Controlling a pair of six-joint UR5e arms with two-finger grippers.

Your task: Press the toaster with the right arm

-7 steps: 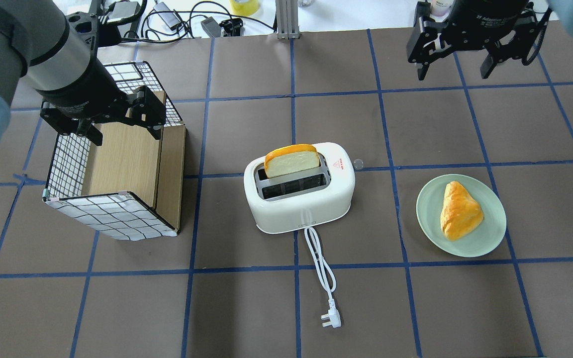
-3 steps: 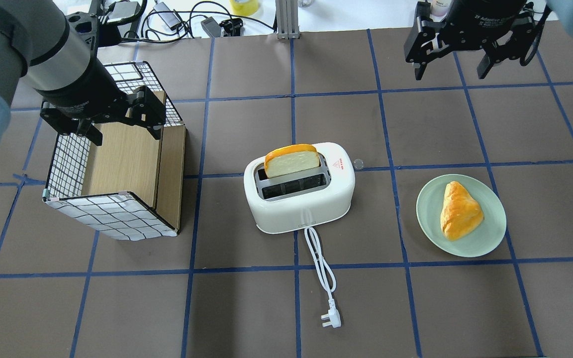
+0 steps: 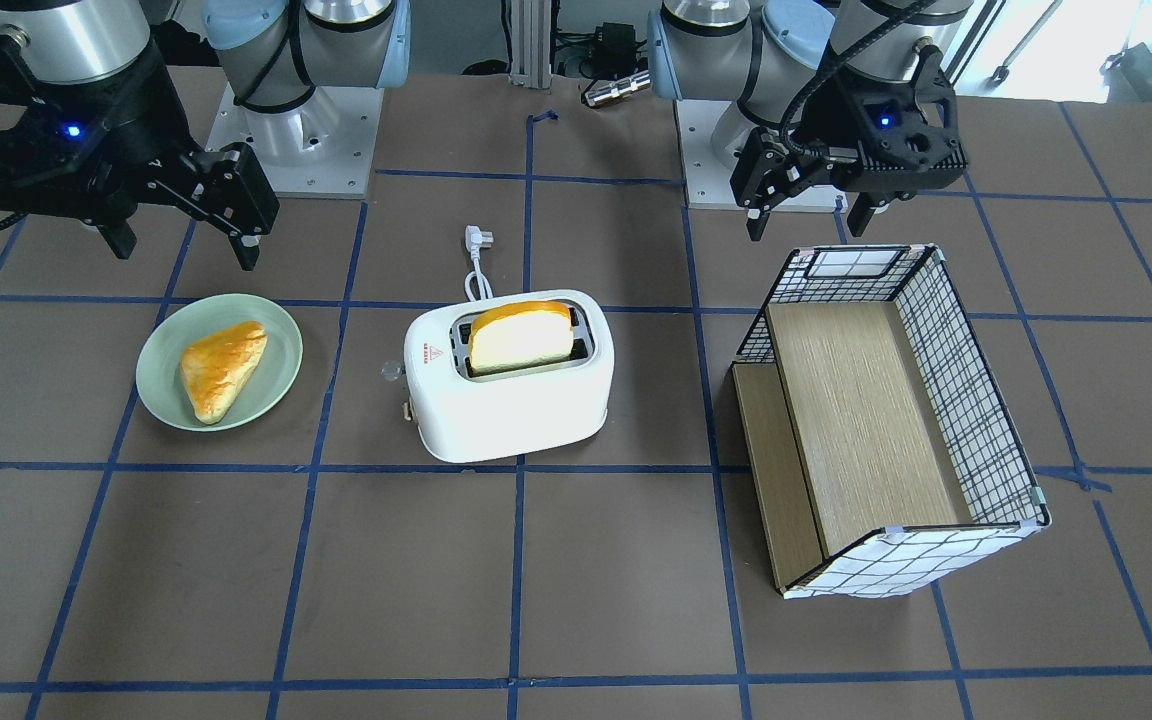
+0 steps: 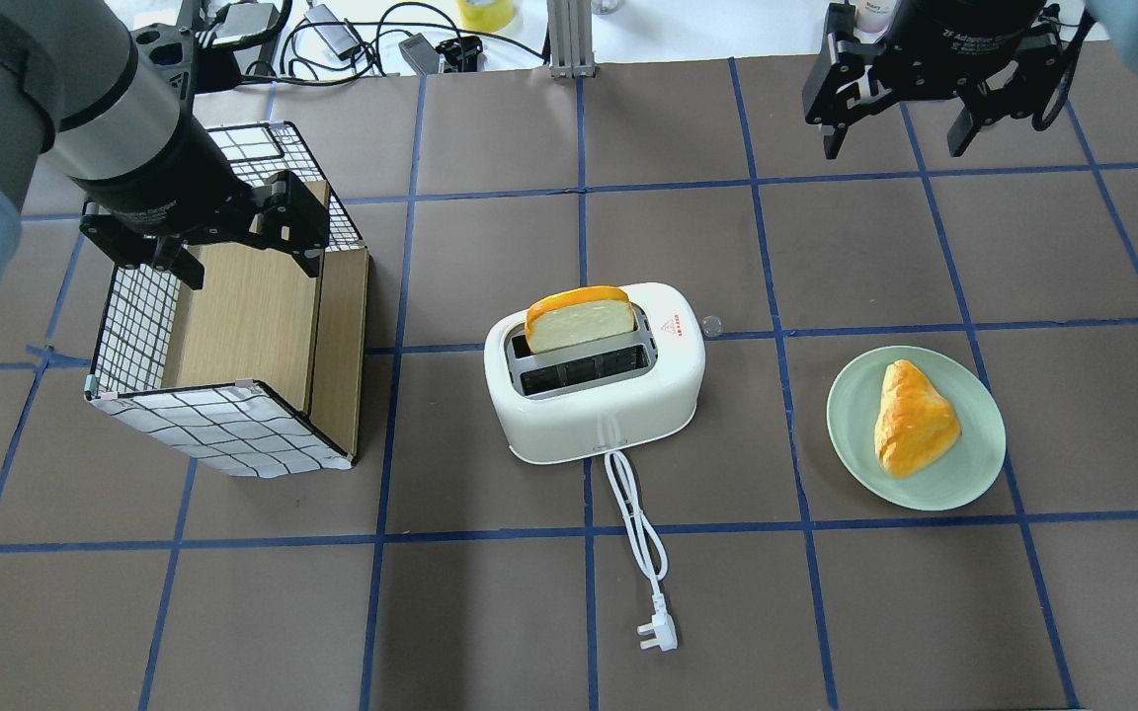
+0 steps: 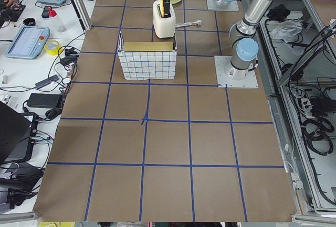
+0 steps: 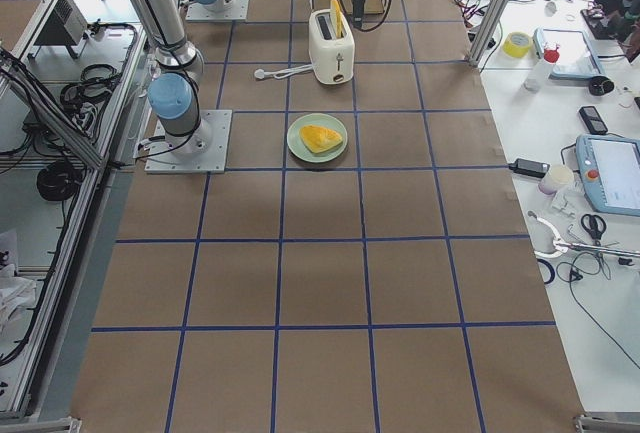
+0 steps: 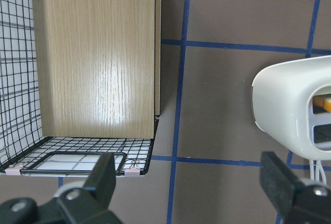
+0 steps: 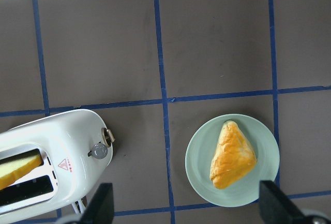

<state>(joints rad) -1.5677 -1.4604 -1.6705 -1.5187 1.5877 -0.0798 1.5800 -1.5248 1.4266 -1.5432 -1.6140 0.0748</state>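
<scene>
The white two-slot toaster (image 4: 594,390) stands mid-table with a bread slice (image 4: 579,318) upright in its far slot. Its clear knob lever (image 4: 711,323) sticks out of the end facing the plate and also shows in the right wrist view (image 8: 99,150). My right gripper (image 4: 895,148) is open and empty. It hangs high over the table's far right, well away from the toaster (image 3: 511,400). My left gripper (image 4: 251,269) is open and empty above the basket's far end. The toaster's white cord (image 4: 640,533) runs toward the near edge.
A checked wire-and-wood basket (image 4: 134,326) lies on its side left of the toaster. A pale green plate (image 4: 851,415) with a golden pastry (image 4: 913,417) sits right of the toaster, below my right gripper (image 3: 184,250). Cables and devices lie past the far edge.
My right gripper has not moved. The left arm, toaster and bread have not moved.
</scene>
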